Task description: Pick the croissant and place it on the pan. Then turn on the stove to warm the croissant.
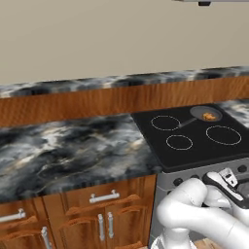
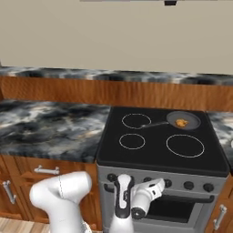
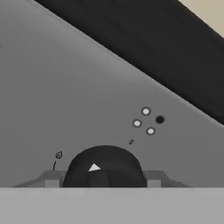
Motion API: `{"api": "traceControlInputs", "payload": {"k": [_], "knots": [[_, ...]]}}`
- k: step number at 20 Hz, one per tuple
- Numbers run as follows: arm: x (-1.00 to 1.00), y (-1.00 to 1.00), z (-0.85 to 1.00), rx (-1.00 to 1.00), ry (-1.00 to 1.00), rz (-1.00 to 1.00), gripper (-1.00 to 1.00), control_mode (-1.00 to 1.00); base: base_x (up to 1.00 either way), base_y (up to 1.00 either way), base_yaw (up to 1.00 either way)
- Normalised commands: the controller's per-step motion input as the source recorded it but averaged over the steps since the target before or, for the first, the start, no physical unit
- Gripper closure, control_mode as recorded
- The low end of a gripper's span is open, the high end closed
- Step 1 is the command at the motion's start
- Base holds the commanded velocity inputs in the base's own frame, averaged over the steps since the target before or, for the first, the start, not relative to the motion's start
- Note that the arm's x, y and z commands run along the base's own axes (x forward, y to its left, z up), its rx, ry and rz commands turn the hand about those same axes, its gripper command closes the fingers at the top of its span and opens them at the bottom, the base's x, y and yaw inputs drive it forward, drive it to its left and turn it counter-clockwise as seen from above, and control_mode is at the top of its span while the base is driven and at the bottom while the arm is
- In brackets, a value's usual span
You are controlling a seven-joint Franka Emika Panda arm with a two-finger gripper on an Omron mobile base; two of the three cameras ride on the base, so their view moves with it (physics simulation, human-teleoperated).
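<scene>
- Your gripper [image 3: 103,179] has its jaws closed tight on a round black knob [image 3: 104,168] of the stove's [image 2: 161,150] grey steel front, one finger on each side of it.
- Just past the knob on that panel you see a small burner diagram [image 3: 148,120] of four dots.
- Farther back, the pan [image 2: 183,120] sits on the far right burner, handle pointing left.
- The croissant [image 2: 182,122] lies inside the pan.

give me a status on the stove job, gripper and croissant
Gripper shut on a stove knob at the steel front. Croissant already in the pan, back right burner of the stove. Nothing in the way.
</scene>
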Motion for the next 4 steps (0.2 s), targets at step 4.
{"api": "traceControlInputs", "payload": {"k": [4], "knots": [[0.03, -0.52, -0.01, -0.12, -0.03, 0.49, 1.00, -1.00, 0.00, 0.00, 0.00]]}}
